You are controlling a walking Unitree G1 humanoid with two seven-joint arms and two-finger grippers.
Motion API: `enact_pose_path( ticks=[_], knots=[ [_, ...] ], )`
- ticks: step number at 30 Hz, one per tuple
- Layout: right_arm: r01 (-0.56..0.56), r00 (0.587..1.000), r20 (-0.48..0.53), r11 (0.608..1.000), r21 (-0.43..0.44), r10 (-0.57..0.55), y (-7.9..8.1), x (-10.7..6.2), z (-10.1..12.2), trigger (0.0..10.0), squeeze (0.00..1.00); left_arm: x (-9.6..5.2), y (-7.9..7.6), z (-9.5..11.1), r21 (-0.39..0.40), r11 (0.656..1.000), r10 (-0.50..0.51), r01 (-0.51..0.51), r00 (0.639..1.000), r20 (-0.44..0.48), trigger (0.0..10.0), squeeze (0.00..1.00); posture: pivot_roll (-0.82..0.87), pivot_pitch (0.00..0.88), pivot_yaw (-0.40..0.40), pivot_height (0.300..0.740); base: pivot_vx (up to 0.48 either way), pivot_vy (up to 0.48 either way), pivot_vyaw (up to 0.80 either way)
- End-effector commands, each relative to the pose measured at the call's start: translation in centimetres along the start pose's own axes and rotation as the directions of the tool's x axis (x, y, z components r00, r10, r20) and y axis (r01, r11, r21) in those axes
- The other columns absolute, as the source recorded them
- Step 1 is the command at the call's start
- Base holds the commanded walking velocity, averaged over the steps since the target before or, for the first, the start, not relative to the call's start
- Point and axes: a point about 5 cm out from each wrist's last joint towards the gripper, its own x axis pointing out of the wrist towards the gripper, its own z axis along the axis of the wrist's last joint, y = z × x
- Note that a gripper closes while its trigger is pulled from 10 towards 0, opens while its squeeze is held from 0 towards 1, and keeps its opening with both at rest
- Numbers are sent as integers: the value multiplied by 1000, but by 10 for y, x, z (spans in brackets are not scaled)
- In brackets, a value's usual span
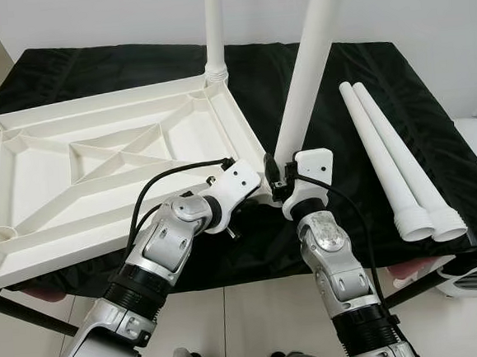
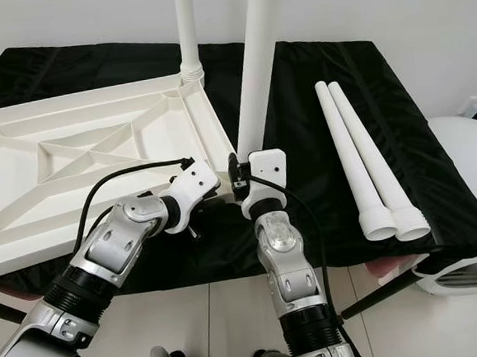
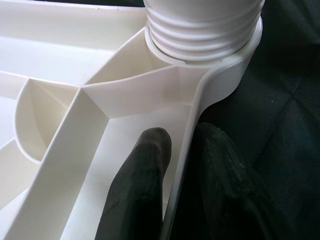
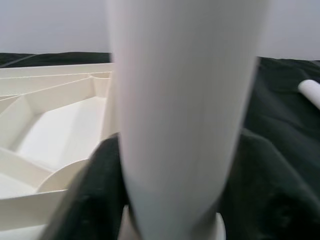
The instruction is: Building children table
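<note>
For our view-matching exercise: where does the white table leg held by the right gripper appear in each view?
Left eye: leg, upper middle.
Right eye: leg, upper middle.
Left wrist: its threaded end at the tabletop corner.
Right wrist: leg, central.
Shared landmark: white tabletop.

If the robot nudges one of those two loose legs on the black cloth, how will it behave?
The loose legs are smooth round tubes, so one would probably roll sideways. The wider threaded end would likely make it curve rather than roll straight. They look like hollow plastic, so probably light and stiff.
</note>
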Motion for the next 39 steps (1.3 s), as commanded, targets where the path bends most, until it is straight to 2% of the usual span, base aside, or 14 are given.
enact_pose_path(
  ticks=[1,7,15,16,17,19,21,25,26,28,31,32,35,39],
  knots=[
    [58,997,-60,995,80,-53,5,-11,-11,10000,1000,-1,0,-7,-3,1000,13,-13,1000,-26,10000,0,-58,79,-20,740,0,0,0],
    [31,999,-47,990,138,-24,6,-10,-8,10000,1000,-1,1,-7,-4,1000,14,-14,1000,-25,10000,0,-56,81,-20,740,0,0,0],
    [-67,998,3,988,140,68,-2,-5,-2,10000,1000,-1,2,-6,-3,1000,15,-15,1000,-26,10000,0,-57,86,-16,740,0,0,0],
    [-109,994,21,984,140,107,-5,-4,0,10000,565,-1,2,-6,-3,1000,15,-15,1000,-25,10000,0,-58,89,-13,740,0,0,0],
    [-170,985,36,975,146,167,-9,-1,2,10000,0,-1,2,-6,-3,1000,14,-14,1000,-25,10000,0,-58,92,-12,740,0,0,0],
    [-249,968,56,957,152,243,-15,2,6,10000,0,-1,3,-5,-2,1000,14,-14,1000,-24,10000,0,-60,93,-11,740,0,0,0],
    [-381,925,53,915,134,377,-27,7,7,10000,0,-1,3,-4,-2,1000,14,-14,1000,-22,10000,0,-60,95,-9,740,0,0,0],
    [-454,891,45,884,113,452,-35,9,7,10000,0,-1,3,-4,-1,1000,15,-15,1000,-21,10000,0,-59,97,-9,740,0,0,0],
    [-510,859,28,853,106,511,-39,11,6,10000,0,-2,3,-4,-1,1000,14,-14,1000,-20,10000,0,-58,98,-8,740,0,0,0],
    [-523,851,23,846,105,524,-41,12,6,10000,0,-2,3,-4,-1,1000,14,-14,1000,-20,10000,0,-57,98,-8,740,0,0,0],
    [-587,809,8,805,89,588,-45,14,6,10000,0,-2,3,-4,0,1000,14,-14,1000,-20,10000,0,-56,98,-7,740,0,0,0],
    [-649,757,-13,754,98,653,-50,16,6,10000,0,-2,4,-4,0,1000,15,-15,1000,-20,10000,0,-54,98,-5,740,0,0,0],
    [-670,738,-26,736,92,675,-52,18,5,10000,0,-2,4,-4,0,1000,15,-15,1000,-20,10000,0,-54,98,-4,740,0,0,0],
    [-747,657,-67,660,78,751,-63,27,4,10000,0,-2,4,-3,1,1000,14,-14,1000,-19,10000,0,-47,97,0,740,0,0,0]
  ],
)
